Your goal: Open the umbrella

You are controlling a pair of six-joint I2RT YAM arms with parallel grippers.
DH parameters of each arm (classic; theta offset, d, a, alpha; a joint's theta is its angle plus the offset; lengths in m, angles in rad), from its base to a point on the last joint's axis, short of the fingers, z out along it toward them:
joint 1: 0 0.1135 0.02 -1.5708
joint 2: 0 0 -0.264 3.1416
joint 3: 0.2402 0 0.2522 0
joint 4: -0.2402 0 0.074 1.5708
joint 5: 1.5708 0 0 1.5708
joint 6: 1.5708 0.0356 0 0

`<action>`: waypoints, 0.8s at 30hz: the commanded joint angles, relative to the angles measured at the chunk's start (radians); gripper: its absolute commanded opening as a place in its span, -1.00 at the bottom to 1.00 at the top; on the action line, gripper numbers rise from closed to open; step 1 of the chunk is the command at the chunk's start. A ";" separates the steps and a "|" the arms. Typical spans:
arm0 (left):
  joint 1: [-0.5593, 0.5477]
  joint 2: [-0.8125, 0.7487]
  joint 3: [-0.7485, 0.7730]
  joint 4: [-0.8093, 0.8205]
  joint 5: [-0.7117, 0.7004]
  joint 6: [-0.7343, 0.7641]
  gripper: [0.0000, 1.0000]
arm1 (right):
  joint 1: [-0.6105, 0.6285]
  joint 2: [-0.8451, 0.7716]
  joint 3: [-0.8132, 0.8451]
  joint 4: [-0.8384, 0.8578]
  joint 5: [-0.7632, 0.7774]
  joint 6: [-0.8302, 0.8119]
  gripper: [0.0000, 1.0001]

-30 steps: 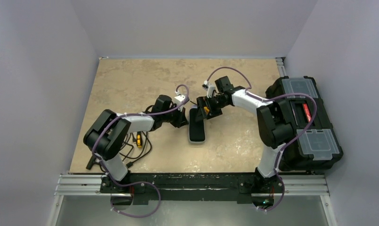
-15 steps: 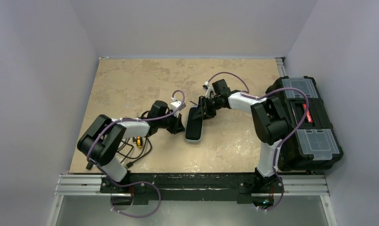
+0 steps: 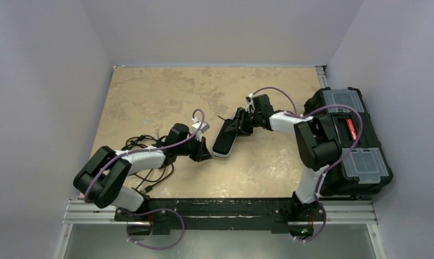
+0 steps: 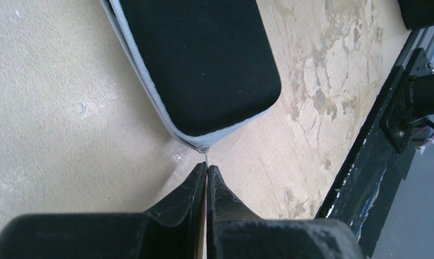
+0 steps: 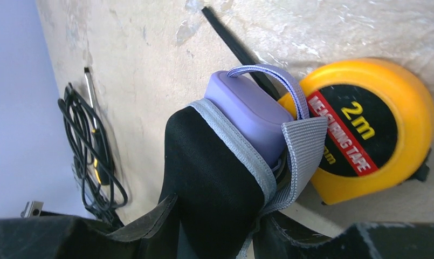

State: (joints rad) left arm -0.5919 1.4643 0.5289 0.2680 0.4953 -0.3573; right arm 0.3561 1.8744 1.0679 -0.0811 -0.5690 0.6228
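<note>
Right gripper is clamped on the umbrella near its handle; left gripper is pinched closed right at the umbrella's opposite corner.

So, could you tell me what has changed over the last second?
The right gripper closed on the umbrella near its handle and swung that far end rightward, so it now lies slanted. The left gripper, shut throughout, drew back toward the near edge. The toolbox stayed put.
</note>
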 commanded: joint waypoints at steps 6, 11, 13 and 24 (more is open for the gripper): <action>-0.069 0.034 0.070 0.051 -0.024 -0.120 -1.00 | 0.029 -0.073 -0.081 0.091 0.357 0.220 -1.00; -0.130 0.071 0.132 0.084 -0.091 -0.159 -1.00 | 0.064 -0.086 -0.079 0.072 0.444 0.294 -1.00; -0.154 0.063 0.154 0.071 -0.145 -0.173 -1.00 | 0.078 -0.086 -0.068 0.039 0.474 0.323 -1.00; -0.184 0.152 0.331 -0.101 -0.427 -0.256 -1.00 | 0.145 -0.096 -0.061 -0.022 0.567 0.425 -1.00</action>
State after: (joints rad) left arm -0.7616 1.5627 0.7570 0.1604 0.1570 -0.5541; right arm 0.4759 1.7790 1.0042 -0.0132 -0.1272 0.9890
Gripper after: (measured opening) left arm 0.005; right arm 0.423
